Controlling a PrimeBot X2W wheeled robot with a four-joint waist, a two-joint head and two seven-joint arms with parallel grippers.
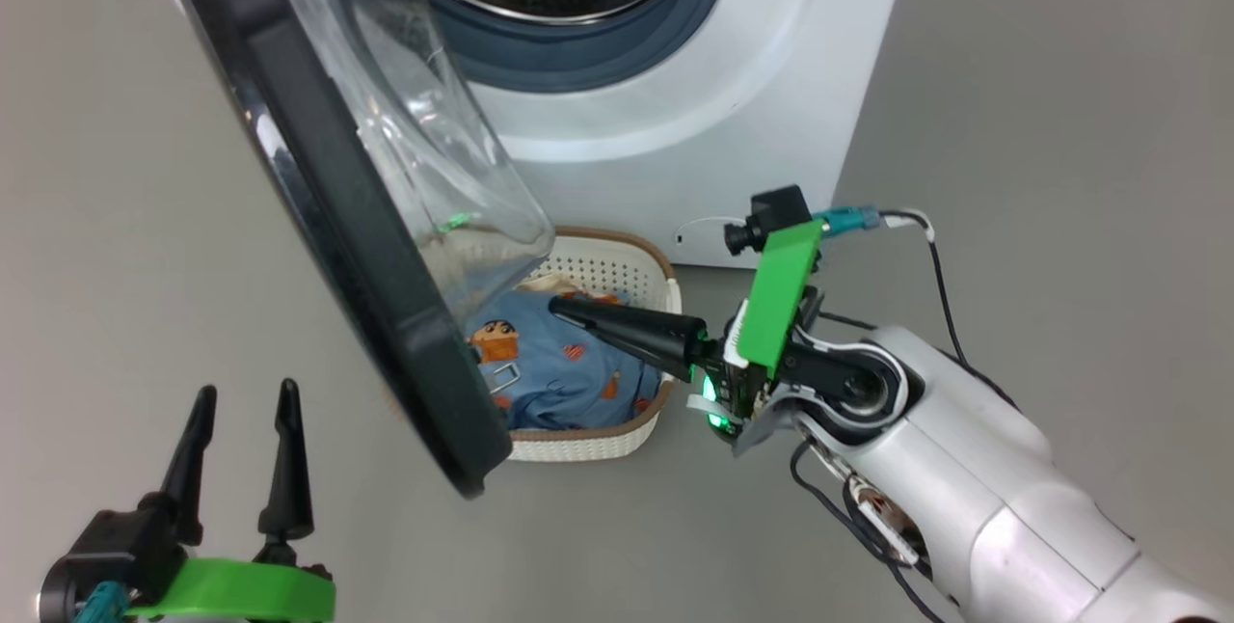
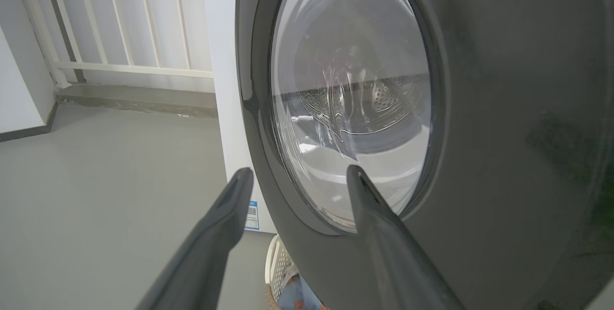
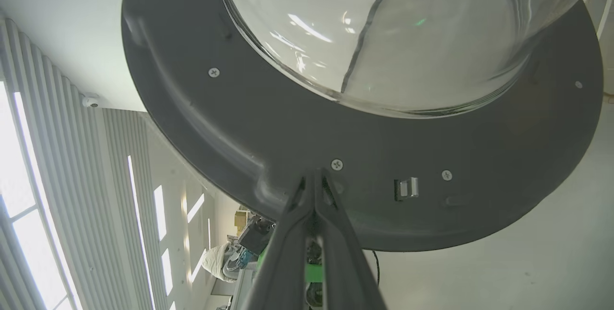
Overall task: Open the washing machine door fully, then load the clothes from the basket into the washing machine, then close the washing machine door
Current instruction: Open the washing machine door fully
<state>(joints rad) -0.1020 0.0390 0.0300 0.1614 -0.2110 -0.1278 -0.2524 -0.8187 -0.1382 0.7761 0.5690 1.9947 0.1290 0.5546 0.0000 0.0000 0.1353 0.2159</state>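
While closed, right gripper [image 3: 315,173] at door [image 3: 431,151]

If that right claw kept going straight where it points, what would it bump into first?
Probably the door, its dark inner rim beside the glass bowl; the shut right gripper looks nearly there.

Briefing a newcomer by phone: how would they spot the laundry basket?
Find the big white washing machine with its black-rimmed door swung open. On the floor below that door sits the basket: cream perforated plastic, brown rim, blue cartoon-print clothes inside.
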